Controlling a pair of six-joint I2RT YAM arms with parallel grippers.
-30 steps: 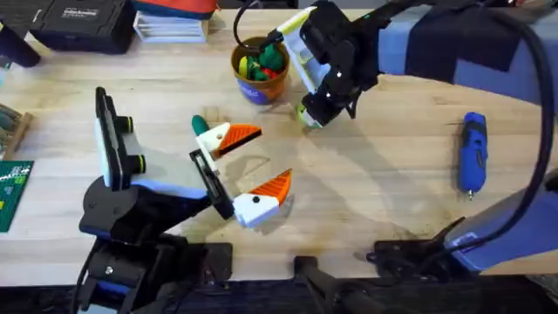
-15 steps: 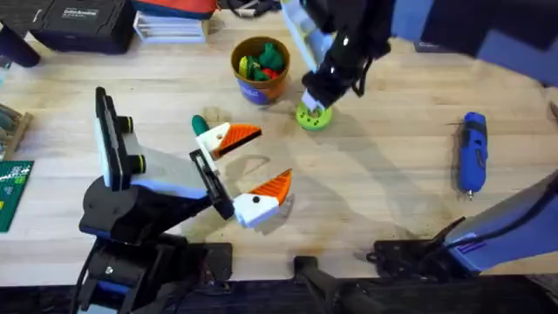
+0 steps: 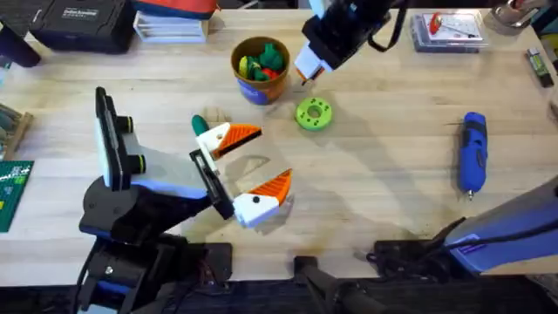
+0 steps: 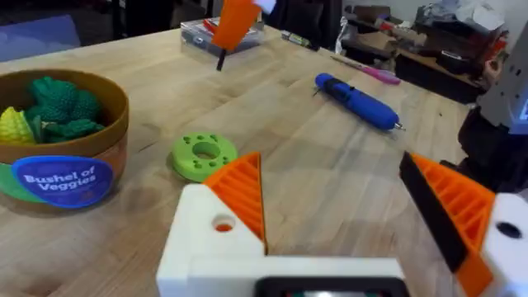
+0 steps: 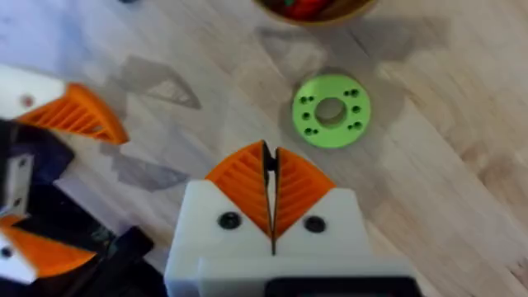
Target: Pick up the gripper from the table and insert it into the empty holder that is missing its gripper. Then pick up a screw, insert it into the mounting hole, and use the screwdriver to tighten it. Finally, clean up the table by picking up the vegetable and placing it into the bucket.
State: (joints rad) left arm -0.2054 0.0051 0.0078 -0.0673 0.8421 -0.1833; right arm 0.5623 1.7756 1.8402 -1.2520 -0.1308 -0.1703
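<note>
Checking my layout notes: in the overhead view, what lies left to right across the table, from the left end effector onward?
Left end effector → bucket → lime-green disc → screwdriver.

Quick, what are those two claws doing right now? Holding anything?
Left gripper: open, holding nothing.
Right gripper: closed, holding a small dark screw, above the green disc.

I see even, bright light from above on the table [image 3: 392, 174], with soft shadows. My right wrist view is blurred throughout; the right gripper [image 3: 307, 68] smears overhead.
</note>
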